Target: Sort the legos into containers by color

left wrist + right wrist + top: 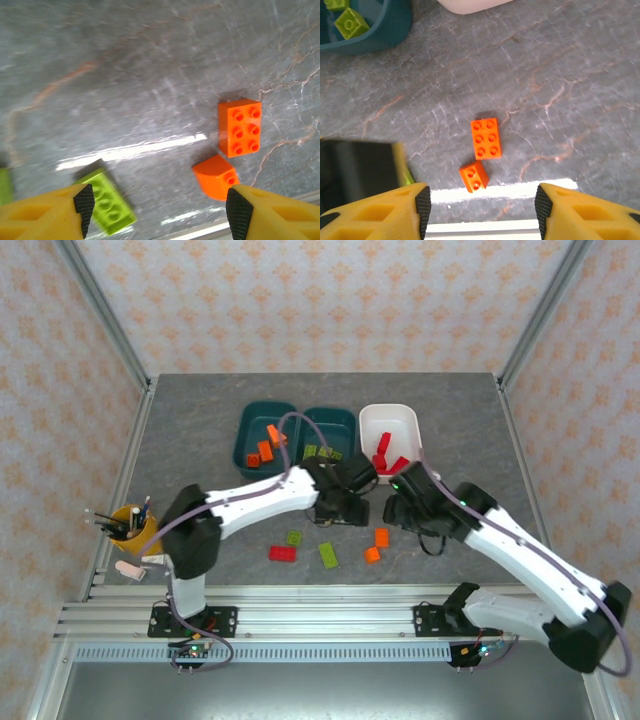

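Legos point(486, 138) orange, two loose on table point(570, 70) | left gripper point(157, 209) spread wide, holding nothing | right gripper point(481, 206) spread wide, empty, over them

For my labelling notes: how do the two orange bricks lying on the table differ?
The big brick is a rectangle with six studs; the small brick shows two. The big brick's top is flat all over; part of the small brick's top looks smooth and sloped. Both are orange and lie close together.
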